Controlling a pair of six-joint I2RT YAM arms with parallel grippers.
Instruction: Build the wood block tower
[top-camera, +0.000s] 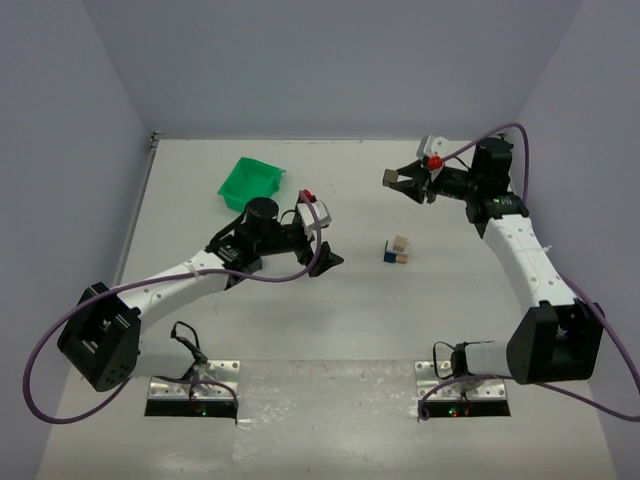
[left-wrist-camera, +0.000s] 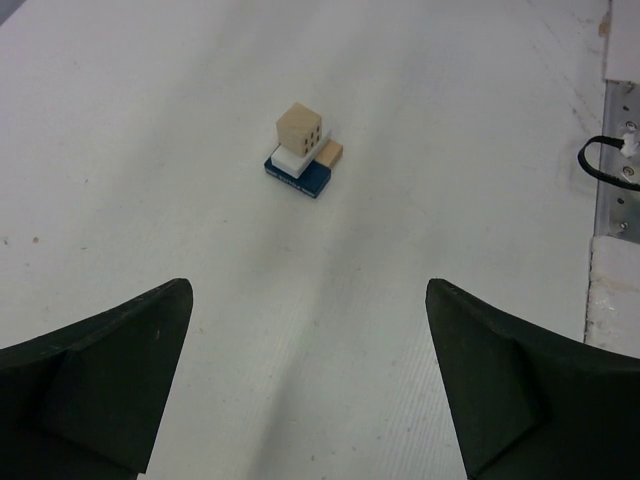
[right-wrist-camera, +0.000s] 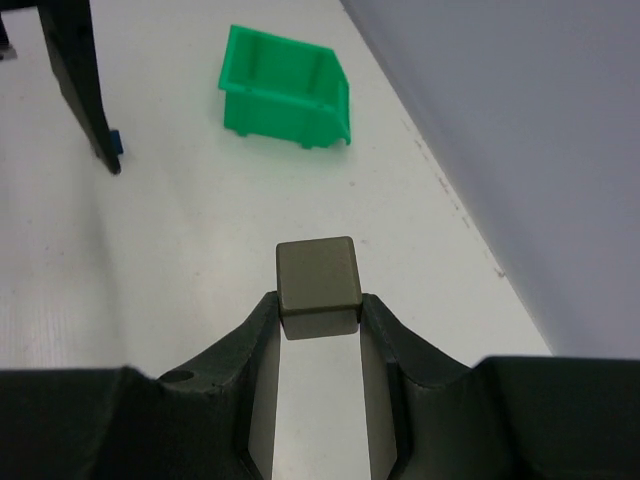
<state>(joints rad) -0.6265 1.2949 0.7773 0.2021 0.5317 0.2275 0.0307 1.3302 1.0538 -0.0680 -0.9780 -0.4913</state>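
**Left Fingers Spread; Right Fingers Pinching Dark Cube**

Top external view: the small wood block tower (top-camera: 398, 250) is standing on the white table (top-camera: 300, 340), between the two arms. The left gripper (top-camera: 320, 235) is hovering near it, fingers spread wide. The right gripper (top-camera: 395, 182) is holding a dark grey wooden cube (top-camera: 387, 177) above the table, beyond the tower. A green plastic bin (top-camera: 250, 183) is sitting at the far left.

Left wrist view: a tan cube (left-wrist-camera: 299, 128) is resting on a white slab (left-wrist-camera: 291, 158) on a blue base (left-wrist-camera: 298, 178).

Right wrist view: the fingers are pinching the cube's opposite sides.
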